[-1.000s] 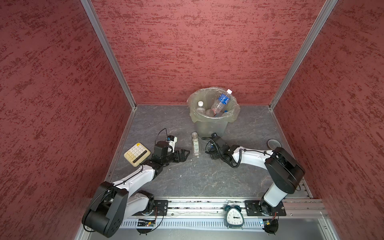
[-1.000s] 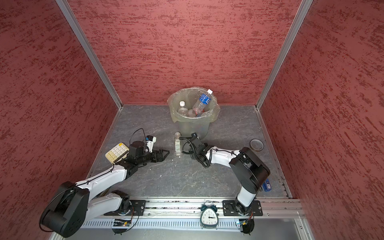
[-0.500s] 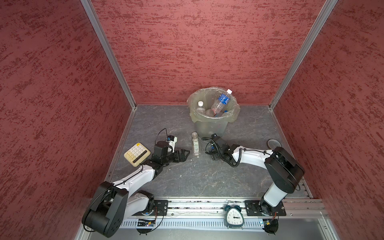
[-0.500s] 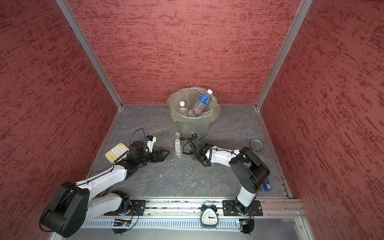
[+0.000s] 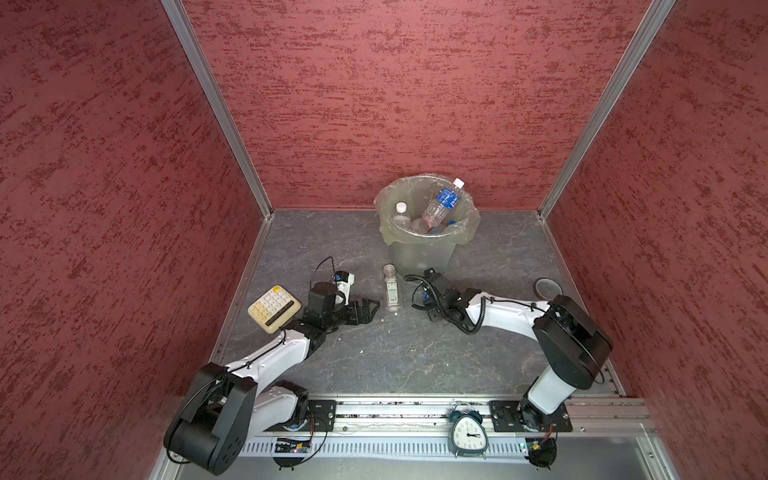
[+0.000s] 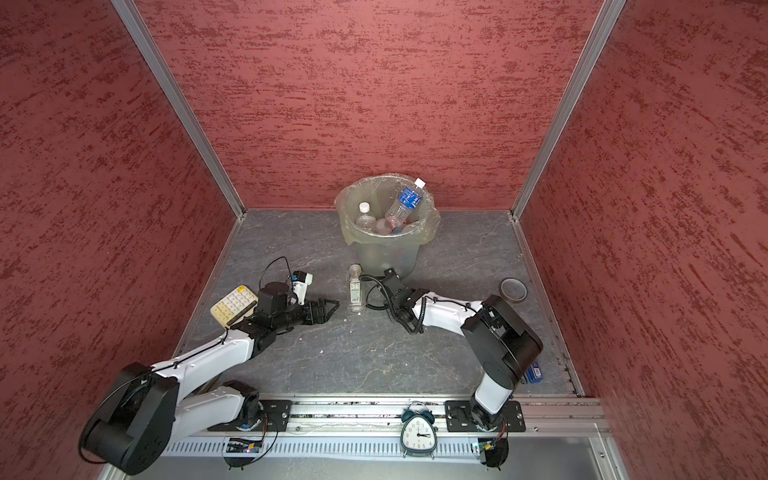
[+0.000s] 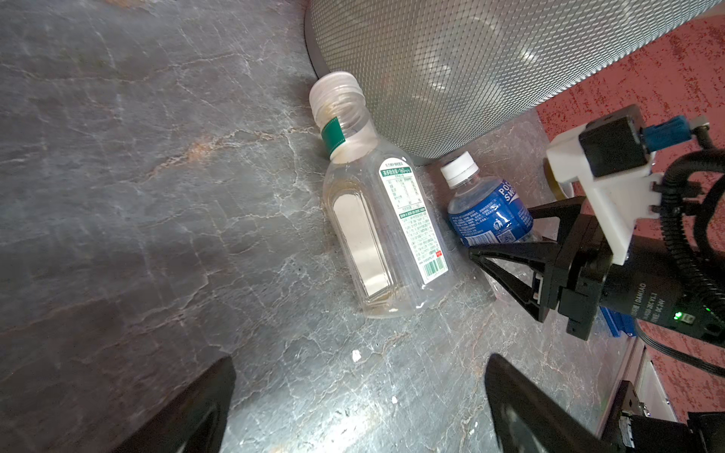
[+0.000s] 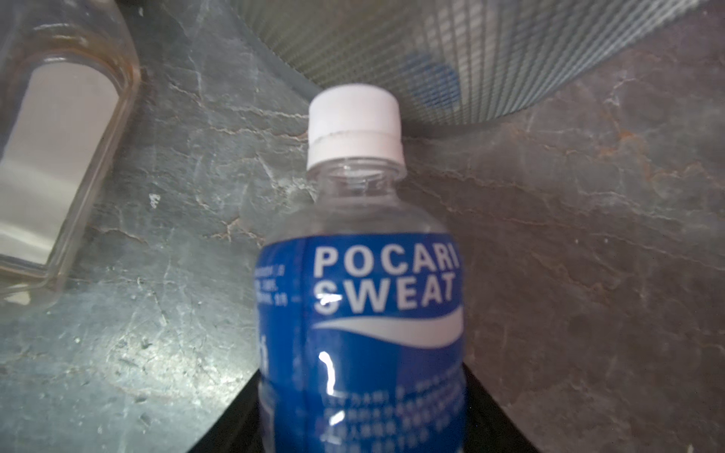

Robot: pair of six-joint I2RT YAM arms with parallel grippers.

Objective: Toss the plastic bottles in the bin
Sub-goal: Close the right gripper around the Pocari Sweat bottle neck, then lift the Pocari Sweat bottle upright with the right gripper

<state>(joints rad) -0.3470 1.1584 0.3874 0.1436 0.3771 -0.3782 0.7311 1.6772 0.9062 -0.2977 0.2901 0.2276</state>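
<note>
Beyond the rail [image 5: 395, 409] and its clock [image 5: 468, 432], the grey veined table [image 5: 415, 357] carries a calculator [image 5: 274, 307] at left and a tape roll [image 5: 546, 286] at right. The left gripper [image 5: 371, 307], jaws wide, points at a clear bottle [image 5: 390, 291] lying flat, while the right gripper [image 7: 500, 231] pinches a blue bottle [image 8: 365, 313] by the bin's foot. The bin [image 5: 419, 253], holding more bottles [image 5: 440, 205], stands before textured red walls [image 5: 415, 104].
</note>
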